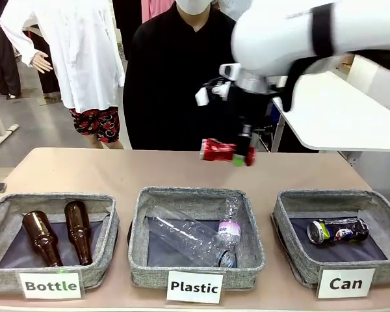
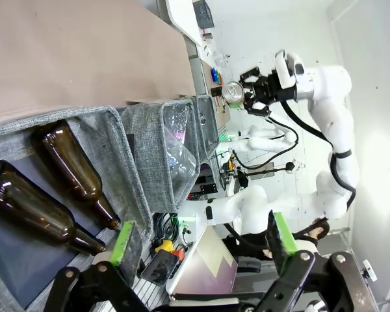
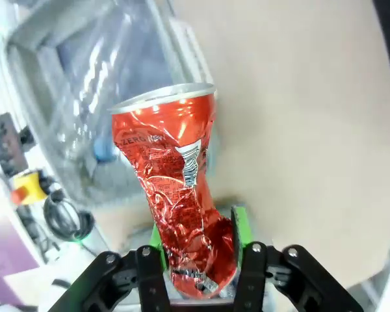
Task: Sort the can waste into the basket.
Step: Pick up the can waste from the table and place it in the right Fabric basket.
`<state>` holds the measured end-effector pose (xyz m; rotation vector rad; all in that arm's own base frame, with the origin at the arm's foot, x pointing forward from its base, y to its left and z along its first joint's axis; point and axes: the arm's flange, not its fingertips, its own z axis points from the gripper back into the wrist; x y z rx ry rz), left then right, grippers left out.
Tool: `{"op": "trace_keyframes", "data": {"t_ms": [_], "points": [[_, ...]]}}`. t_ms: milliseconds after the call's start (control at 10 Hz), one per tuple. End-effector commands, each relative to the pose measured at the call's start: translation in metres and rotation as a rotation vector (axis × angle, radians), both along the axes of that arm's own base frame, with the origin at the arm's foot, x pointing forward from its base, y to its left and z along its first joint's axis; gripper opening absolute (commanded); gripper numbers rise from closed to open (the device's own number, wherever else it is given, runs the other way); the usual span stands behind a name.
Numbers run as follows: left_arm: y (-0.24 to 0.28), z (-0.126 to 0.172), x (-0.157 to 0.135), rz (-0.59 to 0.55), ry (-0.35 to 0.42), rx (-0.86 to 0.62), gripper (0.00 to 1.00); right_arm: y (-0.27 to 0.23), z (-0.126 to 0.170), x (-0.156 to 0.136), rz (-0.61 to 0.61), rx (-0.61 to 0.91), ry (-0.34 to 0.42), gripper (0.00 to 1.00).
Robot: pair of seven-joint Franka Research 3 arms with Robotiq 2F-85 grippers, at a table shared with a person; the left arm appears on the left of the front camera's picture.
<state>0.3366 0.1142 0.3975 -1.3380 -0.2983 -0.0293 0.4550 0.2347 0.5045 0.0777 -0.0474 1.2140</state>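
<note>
A: Surface: tan table (image 1: 182,170), three grey fabric baskets along the near edge, a person in black standing at the far side. Right arm pose?

B: Right arm reaches in from the right, raised above the table behind the Plastic basket (image 1: 196,227). Right gripper (image 1: 242,156) hangs over the tabletop, clamped on the red can (image 1: 217,150); the can lies roughly level, sticking out to picture left. In the right wrist view the green pads (image 3: 238,229) pinch the crinkled lower end of the can.

A: Left arm?

B: Left gripper (image 2: 201,242) sits beside the Bottle basket (image 2: 127,156), fingers spread wide, nothing between them. Two brown bottles (image 1: 58,235) lie in that basket.

A: Target?

B: Can basket (image 1: 292,208) at the right already holds the dark can (image 1: 338,230), lying on its side on the dark floor; the red one is well apart from it, up in the air
</note>
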Motion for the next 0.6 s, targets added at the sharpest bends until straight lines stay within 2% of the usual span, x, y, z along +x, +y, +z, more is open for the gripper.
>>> {"op": "trace_keyframes", "data": {"t_ms": [0, 300, 400, 500], "points": [[0.001, 0.003, -0.001, -0.005, -0.001, -0.009, 1.00, -0.057, -0.002, -0.052, -0.132, -0.044, -0.053, 0.00], [0.001, 0.003, -0.001, -0.005, -0.001, -0.009, 1.00, -0.144, -0.013, -0.121, -0.228, -0.086, -0.094, 0.00], [0.001, 0.003, -0.001, -0.005, -0.001, -0.009, 1.00, -0.165, -0.024, -0.136, -0.326, -0.058, -0.089, 0.00], [0.001, 0.003, -0.001, -0.005, -0.001, -0.009, 1.00, -0.173, -0.035, -0.146, -0.366, -0.055, -0.093, 0.00]]}}
